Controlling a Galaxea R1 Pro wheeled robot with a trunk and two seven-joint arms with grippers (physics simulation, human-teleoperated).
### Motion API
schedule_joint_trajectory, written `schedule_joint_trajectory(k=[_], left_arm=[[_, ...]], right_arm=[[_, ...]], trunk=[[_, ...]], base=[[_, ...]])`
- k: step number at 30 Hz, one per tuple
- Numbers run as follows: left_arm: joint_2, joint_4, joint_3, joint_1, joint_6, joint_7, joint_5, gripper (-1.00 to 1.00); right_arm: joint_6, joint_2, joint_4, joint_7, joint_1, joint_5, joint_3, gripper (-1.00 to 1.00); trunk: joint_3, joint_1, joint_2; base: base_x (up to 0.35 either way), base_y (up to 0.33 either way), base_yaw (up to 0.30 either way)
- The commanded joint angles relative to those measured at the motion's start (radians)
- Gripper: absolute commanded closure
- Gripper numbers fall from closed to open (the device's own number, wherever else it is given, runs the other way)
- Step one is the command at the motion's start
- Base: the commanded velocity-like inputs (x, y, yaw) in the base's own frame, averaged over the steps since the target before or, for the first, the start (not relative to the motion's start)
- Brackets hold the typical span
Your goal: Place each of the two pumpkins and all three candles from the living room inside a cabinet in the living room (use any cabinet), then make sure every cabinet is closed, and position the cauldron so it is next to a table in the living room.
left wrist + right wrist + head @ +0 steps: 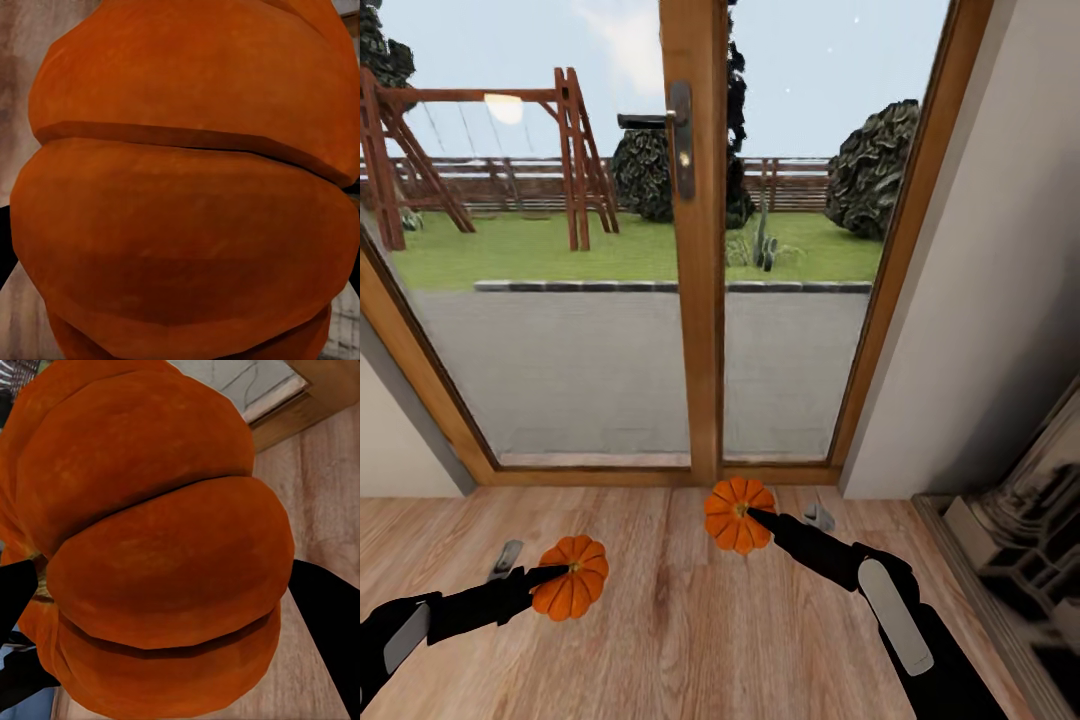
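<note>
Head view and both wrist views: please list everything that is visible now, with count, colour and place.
pumpkins: two, orange; left pumpkin in the left gripper, right pumpkin in the right gripper, both over the floor
floor: one, light brown wood, below the arms
glass door: one, brown wooden frame, straight ahead
swing set: one, reddish brown, on the lawn outside
bushes: dark green, along the fence outside
left gripper: one, black, shut on the left pumpkin
right gripper: one, black, shut on the right pumpkin

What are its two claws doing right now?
Left gripper: shut on the left pumpkin.
Right gripper: shut on the right pumpkin.
</note>
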Motion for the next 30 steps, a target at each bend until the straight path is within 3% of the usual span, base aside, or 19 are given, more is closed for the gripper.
schedule_joint_trajectory(k=[1,30], left_arm=[[0.000,0.000,0.000,0.000,-0.001,0.000,0.000,1.00],[-0.001,0.001,0.000,0.000,0.001,0.002,-0.001,1.00]], right_arm=[[0.000,0.000,0.000,0.001,0.000,0.000,0.000,1.00],[0.001,0.000,0.045,0.001,-0.010,-0.001,0.000,1.00]], trunk=[[0.003,-0.004,0.007],[0.094,-0.115,0.210]], base=[[0.000,0.000,0.000],[0.000,0.000,0.000]])
